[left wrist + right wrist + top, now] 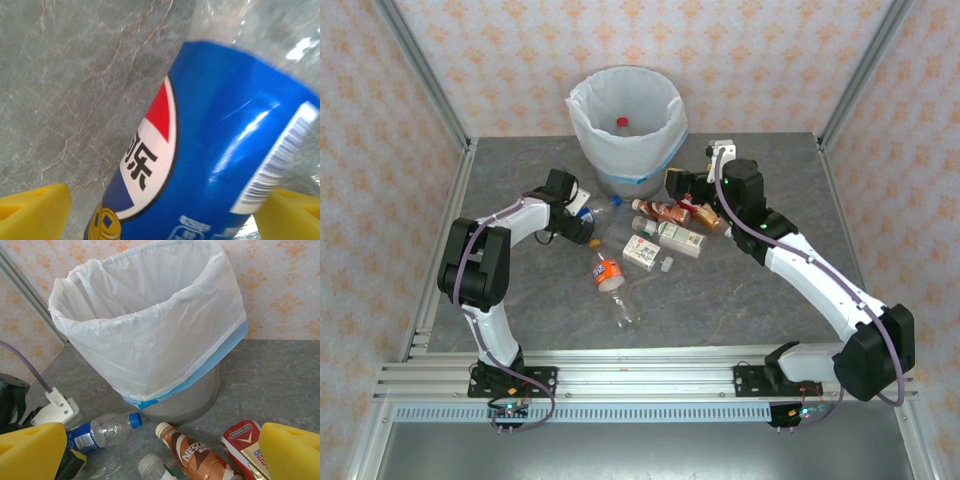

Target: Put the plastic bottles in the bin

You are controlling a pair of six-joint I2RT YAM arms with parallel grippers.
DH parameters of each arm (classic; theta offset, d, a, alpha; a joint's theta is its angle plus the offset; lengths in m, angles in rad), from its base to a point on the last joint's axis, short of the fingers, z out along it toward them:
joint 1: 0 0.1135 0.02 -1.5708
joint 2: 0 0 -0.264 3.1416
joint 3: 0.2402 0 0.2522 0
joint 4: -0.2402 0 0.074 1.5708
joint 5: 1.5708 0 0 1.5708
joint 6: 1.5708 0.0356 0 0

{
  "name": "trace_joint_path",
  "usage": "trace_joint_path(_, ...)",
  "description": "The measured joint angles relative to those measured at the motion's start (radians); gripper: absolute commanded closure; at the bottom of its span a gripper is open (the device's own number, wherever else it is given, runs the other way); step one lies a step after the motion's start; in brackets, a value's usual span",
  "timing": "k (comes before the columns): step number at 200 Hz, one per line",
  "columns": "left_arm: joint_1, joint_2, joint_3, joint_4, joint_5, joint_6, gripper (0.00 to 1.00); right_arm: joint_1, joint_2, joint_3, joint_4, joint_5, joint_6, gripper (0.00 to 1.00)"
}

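Mesh bin (620,150) at 12 o'clock, crinkly white liner. Clear cylindrical bottles (665,235) strewn centrally on marbled grey table (700,300). Left gripper (167,197) at 10: yellow fingers (35,210) apart, straddling glossy blue-label bottle (215,150), not clamped. Right gripper (162,440) at 1: spread wide, empty.

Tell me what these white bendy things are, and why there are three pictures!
They are two robot arms. Each ends in a gripper, a sort of hand with two yellow fingers. One picture looks down from above. The other two come from little cameras on the wrists. Bottles lie on the grey table in front of a bin with a white bag. The left gripper is open, with a blue bottle between its fingers. The right gripper is open too and holds nothing.
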Motion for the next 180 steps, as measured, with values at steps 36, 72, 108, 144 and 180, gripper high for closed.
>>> trace_joint_path(36,0.000,0.000,-0.035,0.009,-0.014,0.000,0.17,0.000,0.001,0.000,0.000,0.002,0.000,0.01)
trace_joint_path(72,0.000,-0.014,-0.068,0.052,-0.026,-0.001,0.27,0.000,0.008,0.000,0.000,0.002,0.001,0.01)
trace_joint_path(108,0.000,-0.057,-0.122,0.087,-0.051,-0.010,0.34,0.000,0.012,0.000,0.000,0.002,0.004,0.01)
trace_joint_path(144,0.000,-0.112,-0.158,0.110,-0.058,-0.039,0.40,0.000,0.012,0.000,0.000,0.002,0.003,0.01)
trace_joint_path(180,0.000,-0.130,-0.163,0.116,-0.060,-0.069,0.47,0.000,0.002,-0.012,0.010,0.002,0.004,0.01)
